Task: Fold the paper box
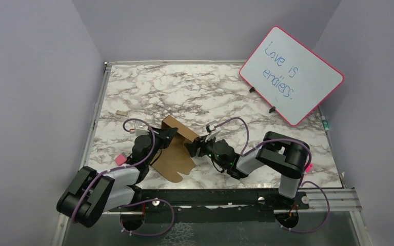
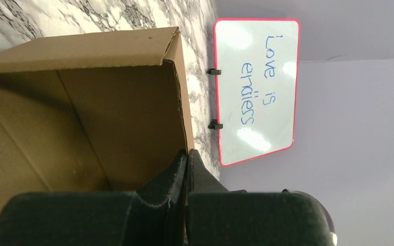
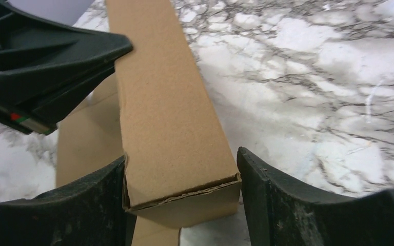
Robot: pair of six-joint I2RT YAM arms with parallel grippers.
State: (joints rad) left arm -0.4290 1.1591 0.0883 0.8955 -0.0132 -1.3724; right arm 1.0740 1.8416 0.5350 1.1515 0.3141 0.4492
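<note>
Geometry first, since that's what the next move hangs on imo: the paper box (image 1: 177, 156) sits right between the two arms, close to the near edge of the counter (image 1: 210, 92) and a little left of its middle, so both arms are basically on top of it. The right gripper (image 3: 180, 171) is at the near-right end of a folded-up wall. That wall's long axis runs straight away from it toward the far-left, where the left gripper (image 2: 187, 154) is. The right jaws stand apart, one finger on each side of the wall. The pads look like they're just at the cardboard, but it reads as a loose straddle rather than a squeeze, and I can't say for sure. The left gripper is pinched tight on the thin edge of an upright panel, with nothing but cardboard between the fingertips. So I'd say the left arm is doing the actual holding, and the right is the one placed to push or re-grab along that wall. Box itself: plain brown cardboard, no print, half-formed. One long wall is folded over and standing, another panel is up by the left gripper, and the rest of the sheet lies flat on the counter toward the near edge. Definitely not a closed box yet.
</note>
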